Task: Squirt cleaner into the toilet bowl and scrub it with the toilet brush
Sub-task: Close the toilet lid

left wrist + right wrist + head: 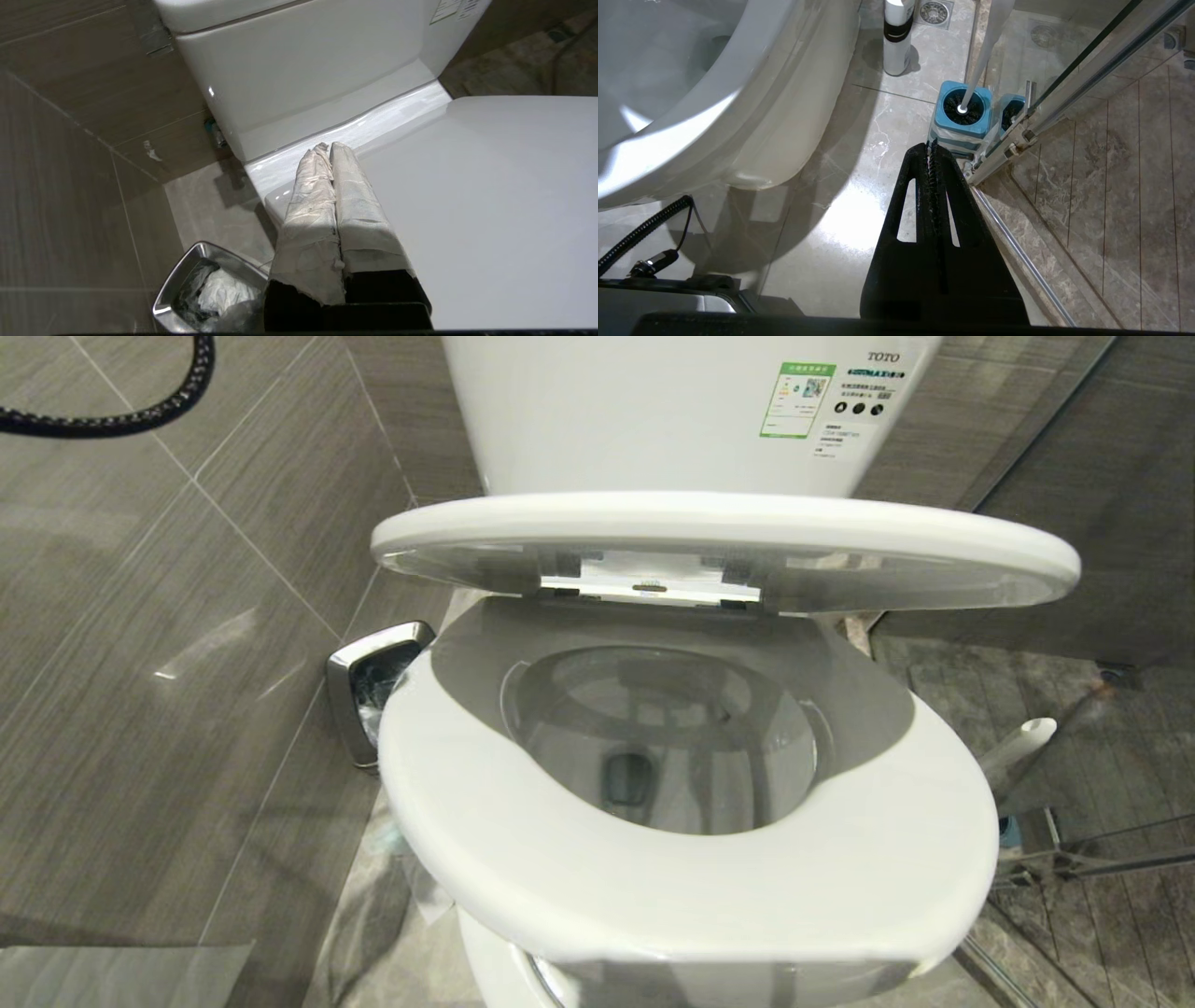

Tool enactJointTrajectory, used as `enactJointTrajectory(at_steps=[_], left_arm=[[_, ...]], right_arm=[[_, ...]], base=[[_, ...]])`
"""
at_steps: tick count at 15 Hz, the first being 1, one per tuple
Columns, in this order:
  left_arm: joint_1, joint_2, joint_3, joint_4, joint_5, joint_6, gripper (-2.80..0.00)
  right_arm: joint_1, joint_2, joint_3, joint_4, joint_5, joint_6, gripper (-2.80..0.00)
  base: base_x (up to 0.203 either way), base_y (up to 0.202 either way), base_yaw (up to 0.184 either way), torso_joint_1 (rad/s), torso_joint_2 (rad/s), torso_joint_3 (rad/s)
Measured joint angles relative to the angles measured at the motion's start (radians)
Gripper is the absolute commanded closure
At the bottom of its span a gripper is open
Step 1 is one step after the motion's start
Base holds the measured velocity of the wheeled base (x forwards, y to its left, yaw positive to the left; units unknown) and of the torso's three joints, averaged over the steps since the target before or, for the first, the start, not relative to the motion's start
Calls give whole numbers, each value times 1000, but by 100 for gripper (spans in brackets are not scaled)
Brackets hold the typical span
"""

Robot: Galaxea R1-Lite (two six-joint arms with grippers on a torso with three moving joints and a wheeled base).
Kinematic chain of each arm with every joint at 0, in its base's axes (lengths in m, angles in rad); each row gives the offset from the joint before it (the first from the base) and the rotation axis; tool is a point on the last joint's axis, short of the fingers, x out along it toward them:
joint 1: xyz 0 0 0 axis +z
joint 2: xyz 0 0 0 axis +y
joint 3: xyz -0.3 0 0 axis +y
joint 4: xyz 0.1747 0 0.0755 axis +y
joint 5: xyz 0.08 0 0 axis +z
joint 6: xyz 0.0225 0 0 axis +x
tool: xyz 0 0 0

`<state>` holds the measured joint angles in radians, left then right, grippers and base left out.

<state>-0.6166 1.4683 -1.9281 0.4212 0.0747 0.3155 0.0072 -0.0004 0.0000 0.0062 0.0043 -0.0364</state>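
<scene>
L tool point(329, 151) pressed together above toilet bowl point(490, 210) lid; R tool point(932, 149) likewise, near toilet brush point(971, 88).

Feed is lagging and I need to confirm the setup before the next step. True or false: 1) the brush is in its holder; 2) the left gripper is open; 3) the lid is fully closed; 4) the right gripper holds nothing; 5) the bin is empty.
1) True: the brush stands in its blue holder.
2) False: the left gripper is shut, wrapped fingers together.
3) False: the lid hangs partly raised over the seat.
4) True: the right gripper is shut on nothing.
5) False: the bin holds crumpled white paper.
</scene>
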Motion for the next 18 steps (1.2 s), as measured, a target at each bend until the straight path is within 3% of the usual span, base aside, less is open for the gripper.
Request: enactJointTrajectory(at_steps=[4,9,18], left_arm=[[19,-1,1,9,87,-9,0],[38,-3,-2,6,91,-16,0],[37,-23,2,6,91,-13,0]], right_arm=[[0,0,0,0,0,0,0],[0,0,0,0,0,0,0],[0,0,0,0,0,0,0]], base=[[0,0,0,0,0,0],[0,0,0,0,0,19],[0,0,0,1,3,188]])
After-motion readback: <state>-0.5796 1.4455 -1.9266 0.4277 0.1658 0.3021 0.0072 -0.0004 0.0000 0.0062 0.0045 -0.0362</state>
